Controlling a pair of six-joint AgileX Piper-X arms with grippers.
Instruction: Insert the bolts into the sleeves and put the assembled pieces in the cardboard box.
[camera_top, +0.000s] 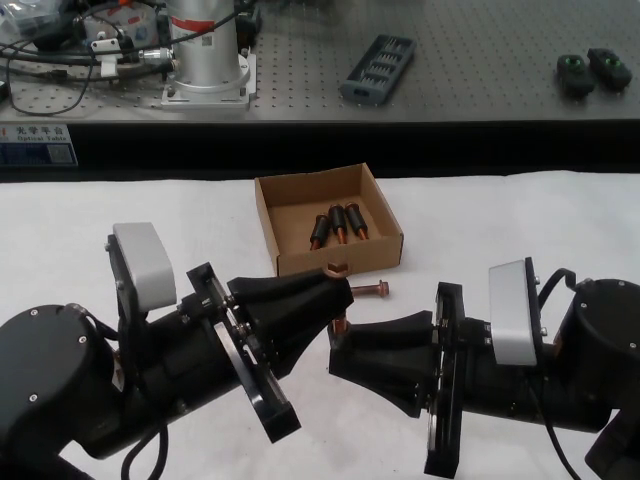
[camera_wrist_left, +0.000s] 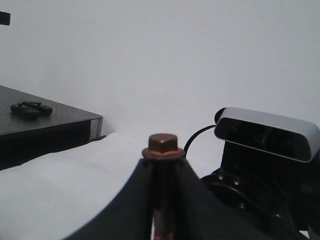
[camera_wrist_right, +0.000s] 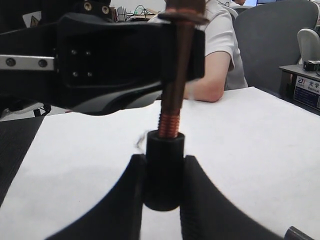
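High view: left gripper (camera_top: 338, 288) is clenched on a copper-coloured hex-head flanged metal bolt (camera_top: 342, 322). It holds the bolt upright, head up, right over the right gripper (camera_top: 338, 352), just near of the open brown cardboard box (camera_top: 300, 262). Three assembled black-and-copper pieces (camera_top: 338, 226) lie in the box. One loose copper bolt (camera_top: 372, 290) lies on the white-covered table (camera_top: 520, 220), just near of the box.

Left wrist view: bolt head sits at the fingertips, shank pinched between both fingers (camera_wrist_left: 132, 200). Grip looks centred.

Right wrist view: right gripper grasps a short black cylindrical sleeve (camera_wrist_right: 164, 170), upright. Threaded tip is at the sleeve mouth, barely in. Bolt looks slightly tilted against the sleeve axis.

Step in hand, my read: insertion, just started. To do it well, square the bolt to the bore first. Then push straight down slowly with the sleeve clamped firm. Release the bolt only once the flange is close to the sleeve top. Risk: threads snag the rim and cock the sleeve in its grip.
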